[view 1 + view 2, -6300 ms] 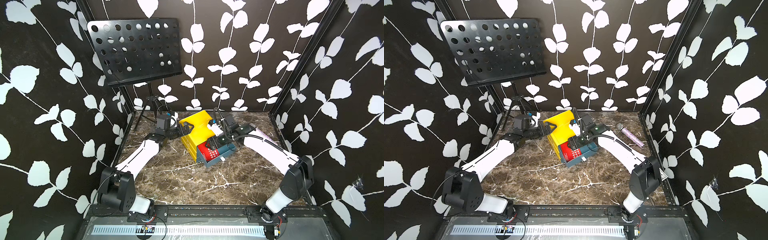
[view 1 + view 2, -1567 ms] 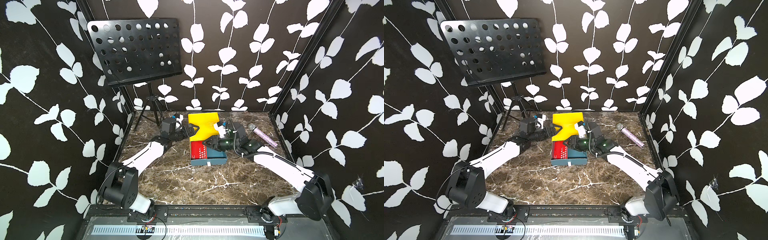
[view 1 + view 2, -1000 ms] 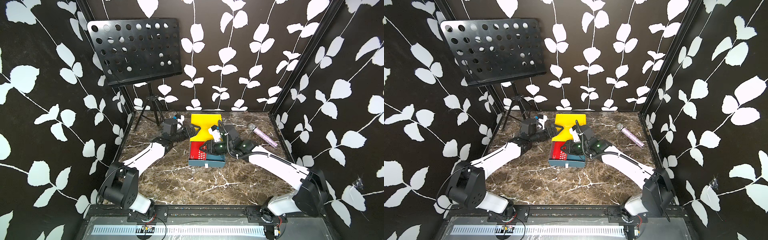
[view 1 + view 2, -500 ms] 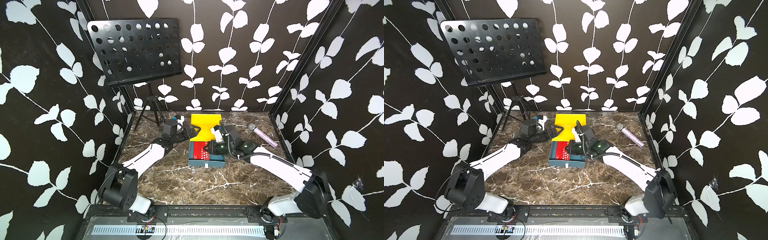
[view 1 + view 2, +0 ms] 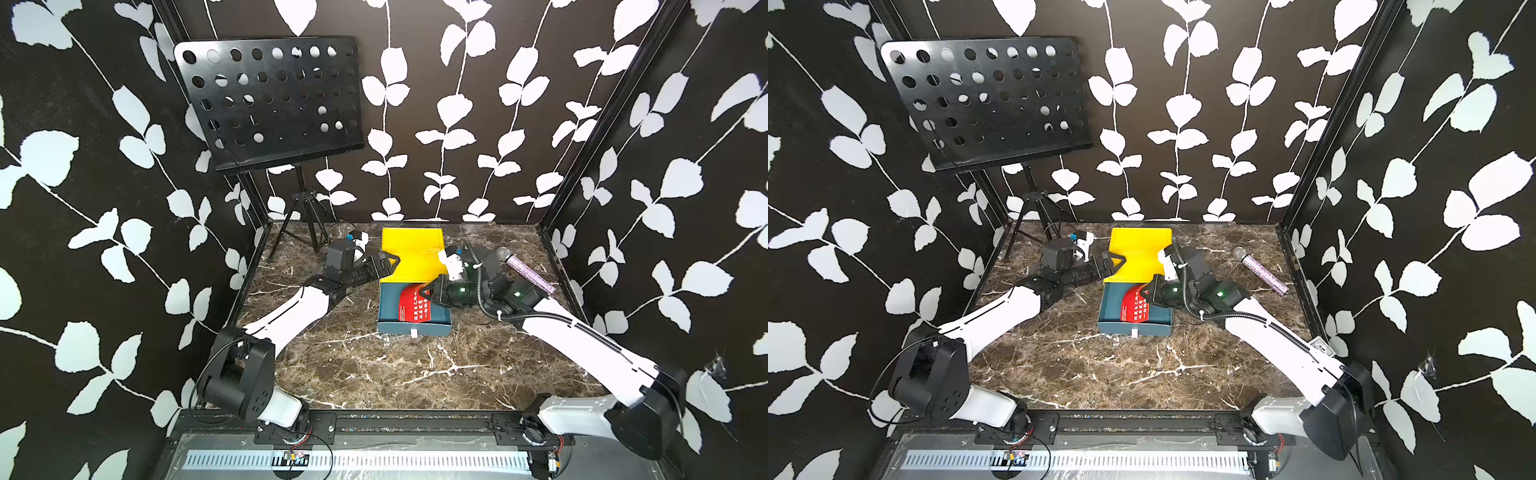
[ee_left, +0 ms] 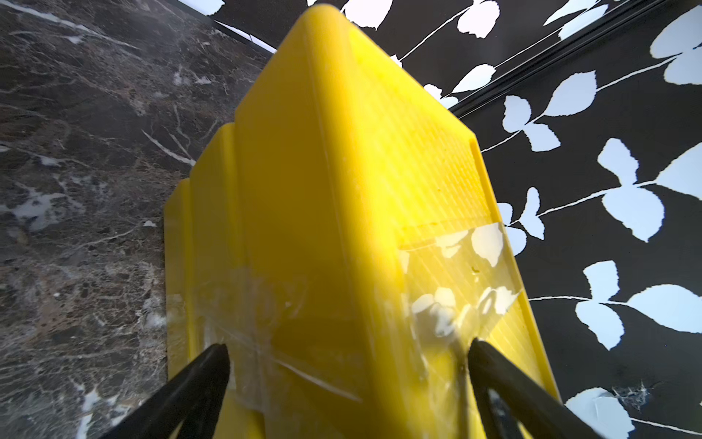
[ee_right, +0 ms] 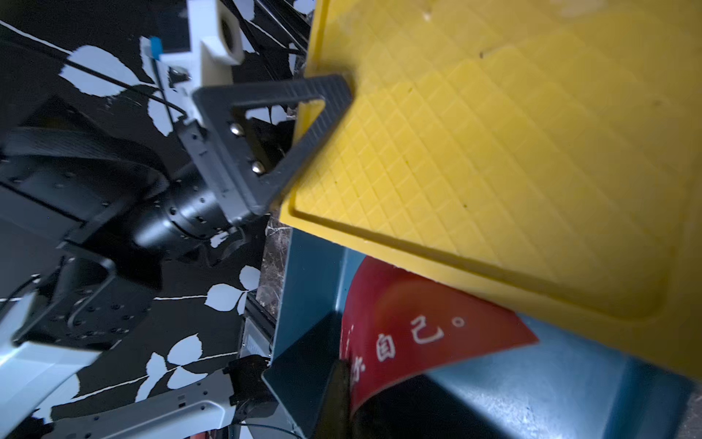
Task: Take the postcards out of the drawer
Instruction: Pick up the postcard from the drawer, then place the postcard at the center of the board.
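We take the table as a dial in both top views, with 6 o'clock nearest the arm bases. No card lies on the near marble from 5 to 7 o'clock or anywhere else on the table, so we judge that none is out yet. The drawer is open and the first lift is only beginning.

Just past centre toward 12 sits the blue drawer, pulled out toward 6 from its case. We see one red postcard in it, printed with white characters. It lies about mid-drawer, with bare blue floor at its 9 and 3 o'clock sides. The card bows upward, and its far end is tucked under the case's lip. We cannot tell whether more cards lie beneath it or further back inside.

The right gripper reaches in from the drawer's 3 o'clock. Its jaws are pinched tight on the card's edge.

Beyond, at 12, stands the yellow case. The left gripper is at the case's 9 o'clock, with its jaws spread full wide astride the case's upper edge. It braces the case rather than clamping it, by our reading.

A microphone lies at 2 o'clock, and a music stand rises at 11.

What is left is to draw this card clear of the lip, set it down, and check the drawer for others.
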